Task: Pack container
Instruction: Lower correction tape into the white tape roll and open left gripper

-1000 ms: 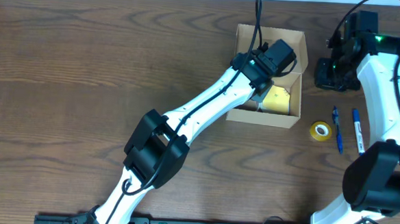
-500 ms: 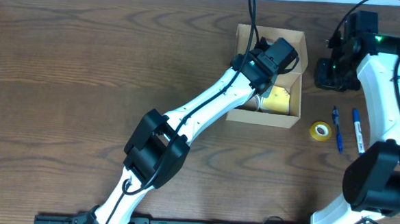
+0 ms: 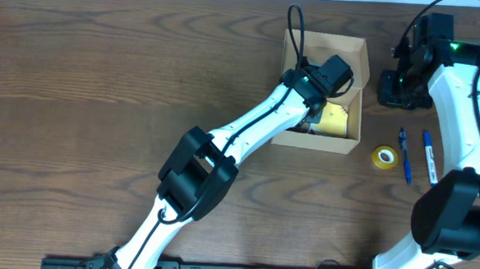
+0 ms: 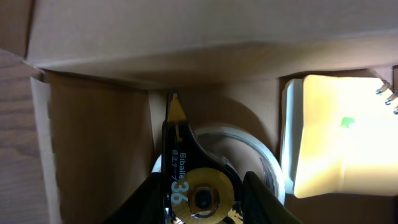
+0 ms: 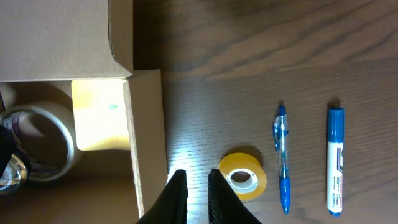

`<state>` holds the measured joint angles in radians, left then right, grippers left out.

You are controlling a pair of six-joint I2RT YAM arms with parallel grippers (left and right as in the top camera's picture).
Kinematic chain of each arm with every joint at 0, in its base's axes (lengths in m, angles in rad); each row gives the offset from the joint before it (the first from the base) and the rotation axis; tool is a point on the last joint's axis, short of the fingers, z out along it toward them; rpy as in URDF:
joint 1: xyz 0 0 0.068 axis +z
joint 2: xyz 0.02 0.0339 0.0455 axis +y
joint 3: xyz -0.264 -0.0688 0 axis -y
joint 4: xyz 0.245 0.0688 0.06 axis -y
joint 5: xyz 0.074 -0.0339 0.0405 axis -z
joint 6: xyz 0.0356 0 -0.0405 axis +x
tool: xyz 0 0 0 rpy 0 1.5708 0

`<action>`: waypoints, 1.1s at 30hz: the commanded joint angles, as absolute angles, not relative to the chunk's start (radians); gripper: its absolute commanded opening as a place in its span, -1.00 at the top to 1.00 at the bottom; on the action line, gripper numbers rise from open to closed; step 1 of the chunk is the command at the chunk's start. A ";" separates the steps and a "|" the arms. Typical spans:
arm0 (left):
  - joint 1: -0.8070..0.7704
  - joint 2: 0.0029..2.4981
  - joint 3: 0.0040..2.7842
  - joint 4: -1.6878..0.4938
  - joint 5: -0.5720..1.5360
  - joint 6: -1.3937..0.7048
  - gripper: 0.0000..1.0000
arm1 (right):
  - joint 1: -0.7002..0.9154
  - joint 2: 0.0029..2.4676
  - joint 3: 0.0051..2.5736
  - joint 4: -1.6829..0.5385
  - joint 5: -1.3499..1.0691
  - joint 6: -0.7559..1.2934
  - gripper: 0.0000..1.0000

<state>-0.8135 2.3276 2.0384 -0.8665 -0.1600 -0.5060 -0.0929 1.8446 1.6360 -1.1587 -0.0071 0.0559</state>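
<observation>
- The left gripper [image 4: 202, 186] clamped a flat black-and-yellow plastic tape dispenser [image 4: 185, 155] inside the plain tan cardboard box [image 4: 93, 124].
- Beside it lay a glossy clear tape ring [image 4: 264, 158] and a pale square pad [image 4: 339, 137].
- The right gripper [image 5: 198, 183] was nearly closed and empty, with the box's wall just to its left.

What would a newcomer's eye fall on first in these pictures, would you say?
The left arm stretched diagonally into the cardboard box, its pincer closed on a black-and-yellow tape dispenser. Then the yellow notepad inside, and the yellow tape roll beside two blue pens outside it.
</observation>
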 commanded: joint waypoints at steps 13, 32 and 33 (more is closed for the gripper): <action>-0.812 2.328 2.037 -0.868 -0.160 -0.532 0.56 | -0.088 1.821 1.637 -1.163 0.003 0.044 0.76; -0.812 2.328 2.058 -0.818 -0.105 -0.388 -0.50 | -0.088 1.821 1.637 -1.159 0.003 0.044 0.76; -0.810 2.328 2.075 -0.829 -0.117 -0.387 -0.49 | -0.088 1.821 1.637 -1.159 0.003 0.043 0.76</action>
<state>-0.8135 2.3276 2.0411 -0.8165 -0.1150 -0.4393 -0.0929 1.8446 1.6356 -1.1587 -0.0067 0.0559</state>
